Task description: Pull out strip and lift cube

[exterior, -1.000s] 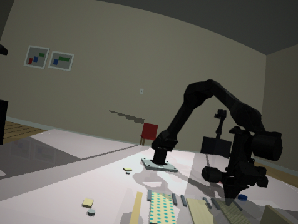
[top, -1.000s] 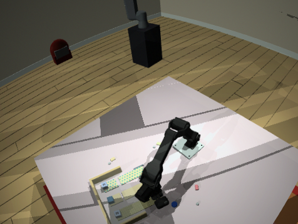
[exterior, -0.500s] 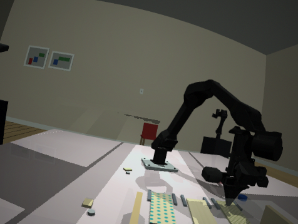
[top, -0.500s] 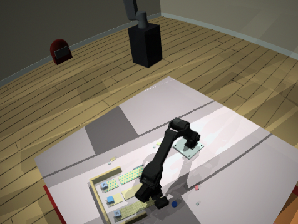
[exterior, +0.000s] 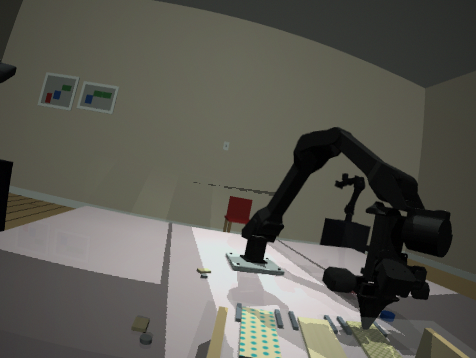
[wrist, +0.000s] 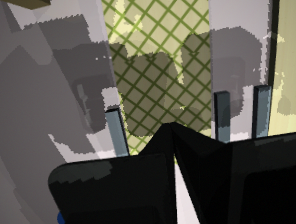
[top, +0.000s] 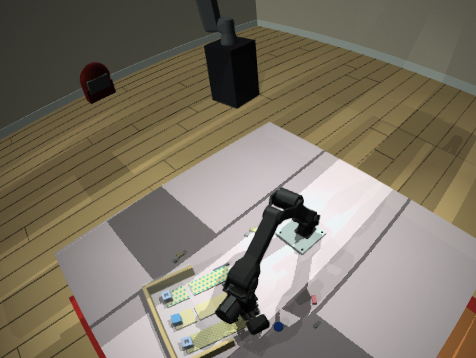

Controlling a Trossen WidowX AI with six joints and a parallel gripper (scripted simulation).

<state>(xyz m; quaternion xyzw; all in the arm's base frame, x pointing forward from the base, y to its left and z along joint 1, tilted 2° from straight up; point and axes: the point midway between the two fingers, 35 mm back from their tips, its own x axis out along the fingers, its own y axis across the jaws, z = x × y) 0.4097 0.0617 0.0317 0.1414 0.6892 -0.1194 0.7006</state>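
Black six-joint arm arched high — wrist bent downward, tool [top: 253, 320] [exterior: 367, 325] [wrist: 169, 129] pointing down, fingertips together — closed

Beyond the gripper [top: 248, 321] [exterior: 369, 327] [wrist: 169, 129], the walled tray [top: 159, 320] looks like pale wood. The arm [top: 261, 240] [exterior: 292, 185] looks like dull black plastic. Its base plate [top: 285, 238] [exterior: 274, 270] is smooth, maybe metal.

A pale table [top: 227, 185] [exterior: 100, 250], patched with shadow, carries three patterned strips, a wooden frame [top: 156, 320] [exterior: 218, 332], a blue disc [top: 278, 326] [exterior: 387, 315], a red block [top: 314, 299] and the arm's base plate [top: 302, 248] [exterior: 232, 264].
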